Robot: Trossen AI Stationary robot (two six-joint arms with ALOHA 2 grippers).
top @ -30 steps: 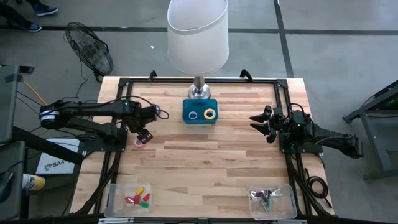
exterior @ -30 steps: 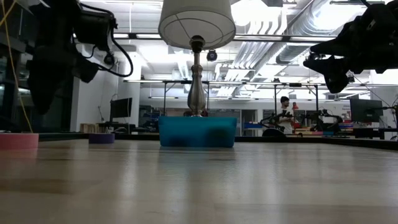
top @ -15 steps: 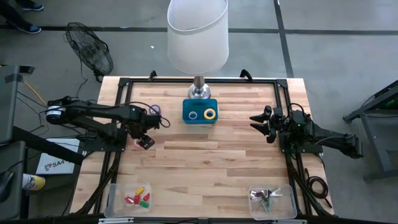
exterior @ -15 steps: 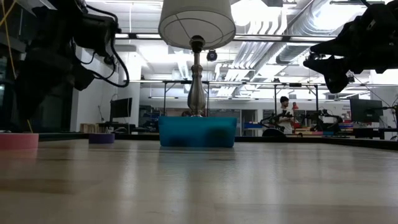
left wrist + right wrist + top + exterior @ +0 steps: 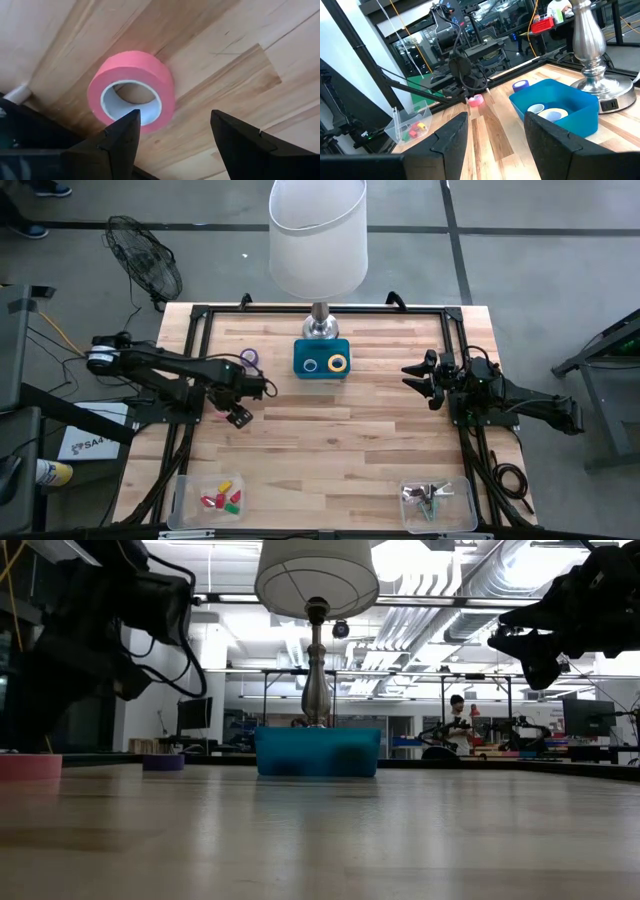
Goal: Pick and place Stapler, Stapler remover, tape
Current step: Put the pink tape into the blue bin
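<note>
**High view: left pincer poised over the pink roll beside the blue bin**

High view is showing the left pincer (image 5: pixel 238 416) hanging over the tabletop (image 5: pixel 330 450), out to the left of the blue bin (image 5: pixel 321 359) and a little nearer the camera-side edge than the bin. Its fingers are standing apart, gripping nothing. In the left wrist view the pink tape roll (image 5: pixel 131 90) is lying flat on the wood, hollow centre facing up, just ahead of the two dark fingers (image 5: pixel 118 138) and offset toward one of them rather than centred in the gap. Being a ring, it has no long axis to line up with; only that sideways offset seems to matter for closing on it.

A purple tape roll (image 5: pixel 250 357) is resting between the pink one and the bin, and two more rolls, blue-white and yellow, are already sitting inside the bin.

The right pincer (image 5: pixel 415 378) is waiting well to the right of the bin, fingers parted and empty, so the left arm is clearly the nearer one.
</note>
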